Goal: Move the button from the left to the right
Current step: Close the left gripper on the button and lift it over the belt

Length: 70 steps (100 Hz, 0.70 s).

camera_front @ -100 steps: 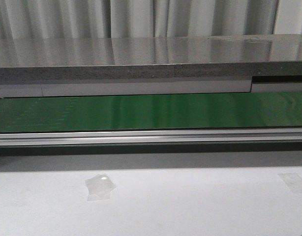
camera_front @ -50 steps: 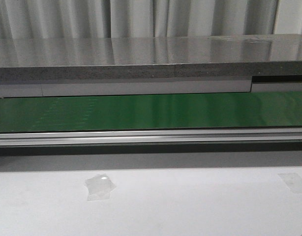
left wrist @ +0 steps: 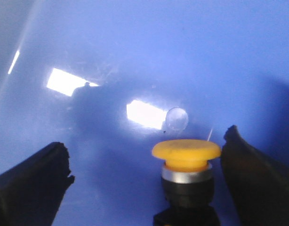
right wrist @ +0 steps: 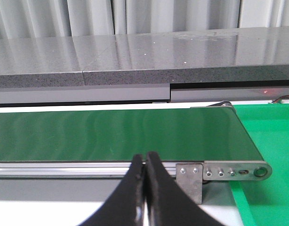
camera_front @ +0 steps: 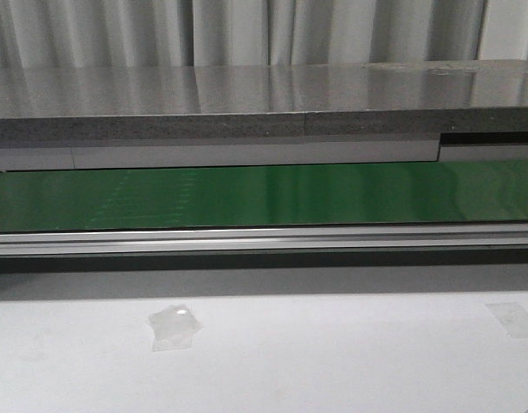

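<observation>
In the left wrist view the button lies on its side on a glossy blue surface, with an orange-yellow mushroom head, a silver ring and a black body. My left gripper is open, its black fingers wide apart on either side of the button; one finger is close beside the head, not touching. My right gripper is shut and empty, in front of the green conveyor belt. Neither gripper nor the button shows in the front view.
The green belt runs across the front view behind an aluminium rail, with a grey stone ledge behind it. Two tape pieces lie on the white table. The belt's end roller bracket and a green surface are in the right wrist view.
</observation>
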Tool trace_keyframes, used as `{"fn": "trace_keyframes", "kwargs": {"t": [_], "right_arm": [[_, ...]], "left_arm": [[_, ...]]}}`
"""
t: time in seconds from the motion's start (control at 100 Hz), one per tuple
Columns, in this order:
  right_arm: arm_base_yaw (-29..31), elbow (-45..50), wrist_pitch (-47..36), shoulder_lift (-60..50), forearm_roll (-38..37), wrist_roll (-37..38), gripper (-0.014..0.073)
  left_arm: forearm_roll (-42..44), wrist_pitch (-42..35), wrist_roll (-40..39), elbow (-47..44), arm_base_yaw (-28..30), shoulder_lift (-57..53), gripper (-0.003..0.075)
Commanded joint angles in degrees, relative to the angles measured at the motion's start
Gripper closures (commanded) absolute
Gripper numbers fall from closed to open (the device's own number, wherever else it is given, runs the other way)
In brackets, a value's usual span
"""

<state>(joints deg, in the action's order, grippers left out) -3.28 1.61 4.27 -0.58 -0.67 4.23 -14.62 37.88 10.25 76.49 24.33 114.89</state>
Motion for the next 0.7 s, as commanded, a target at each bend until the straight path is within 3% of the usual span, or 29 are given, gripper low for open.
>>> {"fn": "trace_keyframes", "kwargs": {"t": [0.0, 0.22, 0.31, 0.69], "right_arm": [[0.4, -0.9, -5.0, -1.1, -0.6, -0.1, 0.0662], [0.4, -0.9, -5.0, -1.1, -0.6, -0.1, 0.0662], [0.4, -0.9, -5.0, -1.1, -0.6, -0.1, 0.0662], [0.4, -0.9, -5.0, -1.1, -0.6, -0.1, 0.0662]], "left_arm": [[-1.0, -1.1, 0.4, 1.3, -0.2, -2.1, 0.0103], [-1.0, -1.1, 0.4, 1.3, -0.2, -1.7, 0.0107], [-1.0, -1.1, 0.4, 1.3, -0.2, -1.7, 0.0155], [-0.8, 0.5, 0.4, 1.3, -0.2, -1.7, 0.0622]]}}
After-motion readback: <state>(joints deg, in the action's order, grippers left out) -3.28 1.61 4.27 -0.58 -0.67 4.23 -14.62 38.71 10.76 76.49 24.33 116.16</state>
